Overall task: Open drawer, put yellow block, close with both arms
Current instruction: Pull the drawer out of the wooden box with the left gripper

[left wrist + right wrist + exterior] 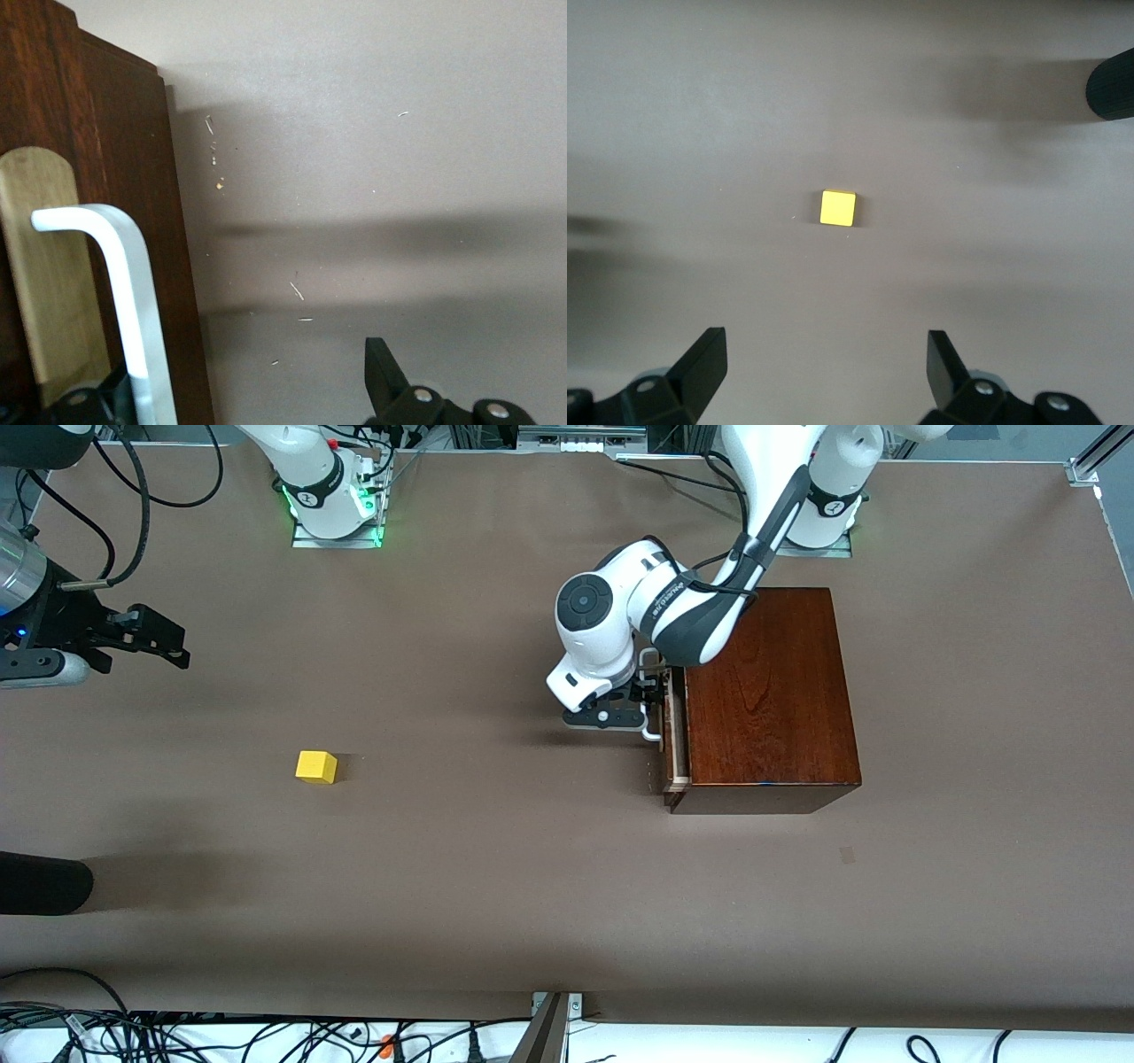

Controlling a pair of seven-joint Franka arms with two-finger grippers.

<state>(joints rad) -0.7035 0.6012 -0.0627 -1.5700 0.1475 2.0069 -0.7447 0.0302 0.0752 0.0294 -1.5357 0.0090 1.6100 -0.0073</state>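
Observation:
The reddish-brown wooden box (pixel 766 691) stands toward the left arm's end of the table. Its drawer (pixel 679 753) is pulled out a little, so a strip of pale wood shows. My left gripper (pixel 653 695) is open at the drawer's front. In the left wrist view (pixel 246 367) the white handle (pixel 133 292) stands between the fingers, close against one finger (pixel 93 403). The yellow block (pixel 316 767) lies on the bare table toward the right arm's end. My right gripper (pixel 173 646) is open and empty, raised above the table; its wrist view (pixel 825 341) shows the block (pixel 838 208) ahead of the fingertips.
A black rounded object (pixel 40 881) juts in at the table's edge, nearer the front camera than the block; it also shows in the right wrist view (pixel 1112 84). Cables lie along the table's near edge. A small tape mark (pixel 848 856) is near the box.

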